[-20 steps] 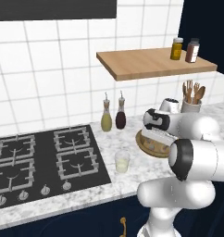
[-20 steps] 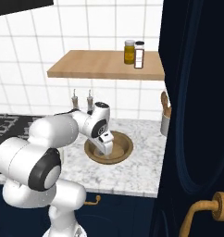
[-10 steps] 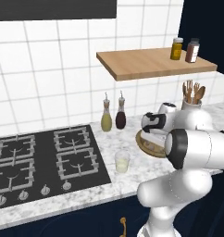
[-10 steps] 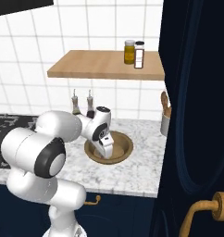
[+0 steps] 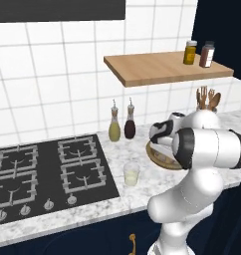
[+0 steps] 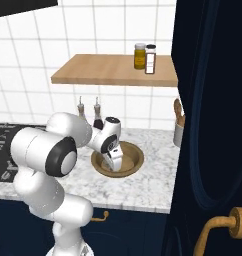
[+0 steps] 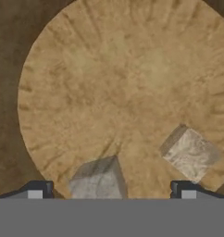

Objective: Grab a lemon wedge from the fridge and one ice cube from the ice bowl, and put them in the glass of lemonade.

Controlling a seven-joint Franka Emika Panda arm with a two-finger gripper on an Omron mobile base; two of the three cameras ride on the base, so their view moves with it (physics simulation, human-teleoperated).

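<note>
My pincer (image 7: 111,196) is spread wide and grips nothing. It points down into the ice bowl (image 6: 135,159), low over the bowl's floor. In the hand view, one grey ice cube (image 7: 99,180) lies between my two fingertips (image 7: 37,191), close to the midline. A second, paler cube (image 7: 190,153) lies on the bowl floor just beyond the other fingertip, apart from the first cube.

The ice bowl stands on the marble table (image 6: 143,192), toward its right end, under the wooden shelf (image 5: 165,68).

The glass of lemonade (image 5: 132,175) stands upright on the table near the front edge, just beside the right edge of the black hob (image 5: 43,174) and well apart from the bowl.

Farther back, two slim bottles (image 5: 122,125) stand against the tiled wall. A utensil cup (image 5: 208,99) stands at the rear right corner. Two spice jars (image 5: 198,53) sit on the shelf.
</note>
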